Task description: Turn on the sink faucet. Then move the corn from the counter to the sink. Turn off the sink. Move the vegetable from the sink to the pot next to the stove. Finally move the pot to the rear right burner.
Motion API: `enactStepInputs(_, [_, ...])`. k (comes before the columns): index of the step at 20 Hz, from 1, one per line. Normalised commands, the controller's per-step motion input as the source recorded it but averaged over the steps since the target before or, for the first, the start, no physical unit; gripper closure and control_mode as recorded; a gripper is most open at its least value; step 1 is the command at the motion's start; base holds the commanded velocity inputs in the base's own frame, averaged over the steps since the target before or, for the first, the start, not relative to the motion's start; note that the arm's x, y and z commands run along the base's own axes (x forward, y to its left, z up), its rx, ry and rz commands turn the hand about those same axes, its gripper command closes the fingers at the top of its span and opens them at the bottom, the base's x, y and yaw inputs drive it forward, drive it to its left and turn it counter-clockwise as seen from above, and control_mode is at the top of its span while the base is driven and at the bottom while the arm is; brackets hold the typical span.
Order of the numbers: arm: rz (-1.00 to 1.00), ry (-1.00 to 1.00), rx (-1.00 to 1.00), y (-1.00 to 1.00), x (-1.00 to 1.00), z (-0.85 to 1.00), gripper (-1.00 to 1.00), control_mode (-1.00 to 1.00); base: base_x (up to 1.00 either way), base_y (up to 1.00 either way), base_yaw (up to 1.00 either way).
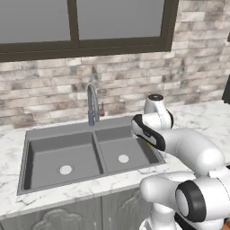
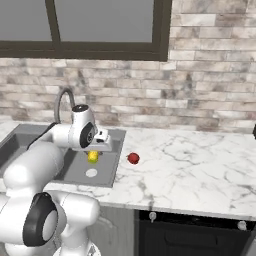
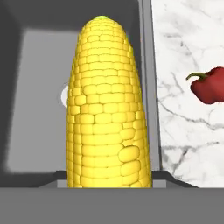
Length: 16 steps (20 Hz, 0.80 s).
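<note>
While poised over the right basin of the sink (image 2: 112, 175):
- gripper (image 2: 93, 152): aimed down from the white wrist, closed on the corn (image 2: 93, 157), jaws at a middling width around the cob.
- corn: yellow cob held off the basin floor, above and just behind the pale round drain (image 2: 91, 173) in the right base view; in the hand view running lengthwise up the middle, greenish end farthest from the camera, drain partly hidden behind it.
- sink: dark grey, two basins, one drain each, set into the counter (image 2: 190, 165); right basin rim seen as a narrow grey strip between corn and marble in the hand view.
- sink faucet (image 1: 92, 104): grey gooseneck at the back of the divider between the basins, small red-tipped lever to its right; water flow too faint to tell.
- counter: white marble with grey veins, stretching right of the sink.
- red pepper (image 2: 133, 158): small, lying on the marble just beside the right edge of the sink, apart from the corn.
- backdrop: brick wall (image 2: 210, 85) with a dark-framed window (image 1: 76, 27) above the sink.
</note>
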Motion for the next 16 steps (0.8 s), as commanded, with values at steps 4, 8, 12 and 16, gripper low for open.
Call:
enactStepInputs(4, [0.0, 0.0, 0.0, 0.0, 0.0, 0.0, 1.0, 1.0, -0.17, -0.23, -0.47])
enactStepInputs(8, [0.0, 0.0, 0.0, 0.0, 0.0, 0.0, 1.0, 1.0, -0.13, -0.14, -0.54])
enactStepInputs(12, [0.0, 0.0, 0.0, 0.0, 0.0, 0.0, 1.0, 1.0, -0.07, -0.12, -0.57])
enactStepInputs(16, [0.0, 0.0, 0.0, 0.0, 0.0, 0.0, 1.0, 1.0, -0.01, -0.2, -0.57])
